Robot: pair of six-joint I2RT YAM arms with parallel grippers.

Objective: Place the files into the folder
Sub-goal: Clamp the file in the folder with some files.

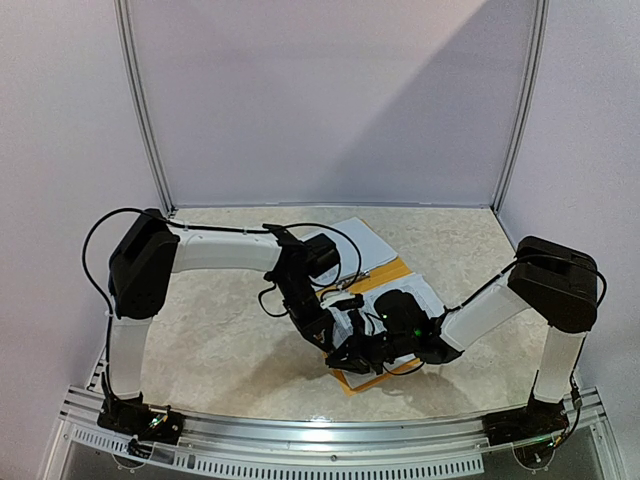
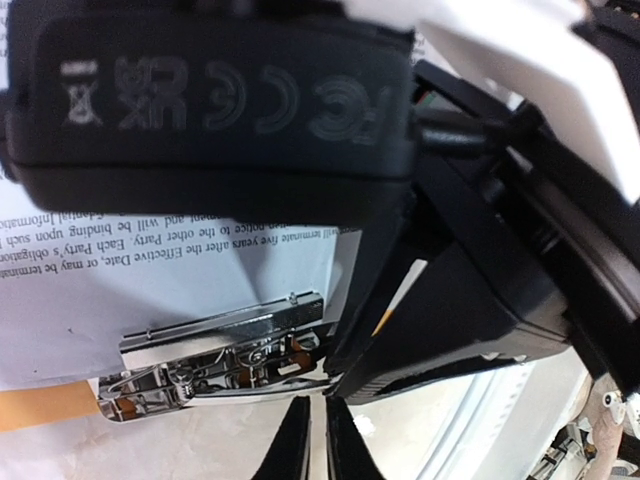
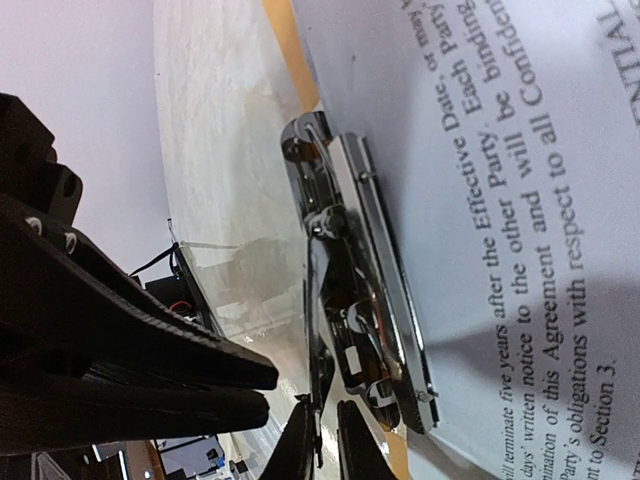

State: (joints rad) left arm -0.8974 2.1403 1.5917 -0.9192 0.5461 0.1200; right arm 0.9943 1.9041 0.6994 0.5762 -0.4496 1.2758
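Top external view: a beige, marble-patterned table (image 1: 220, 330) with a matt surface, enclosed by plain pale lilac walls (image 1: 330, 90) and two slim grey metal posts (image 1: 142, 110) at the rear corners. A ribbed aluminium rail (image 1: 300, 435) runs along the near edge. Right of centre lies the flat orange-yellow plastic folder (image 1: 390, 272), open, with thin white paper sheets (image 1: 362, 240) covering most of it. Both arms bend inward above its near end.

Right wrist view: the sheets carry lines of small black serif text. A polished chrome spring clip (image 3: 380, 280), long and bar-shaped, lies along their edge near the folder's rim. The right gripper (image 3: 323, 425) is closed to a narrow slit on the thin lower edge of the clip's lever.

Left wrist view: the left gripper (image 2: 318, 415), matt black with tapered fingers, has them almost together. Only bare table shows in the slit. Its tips sit just beside the clip and hold nothing.
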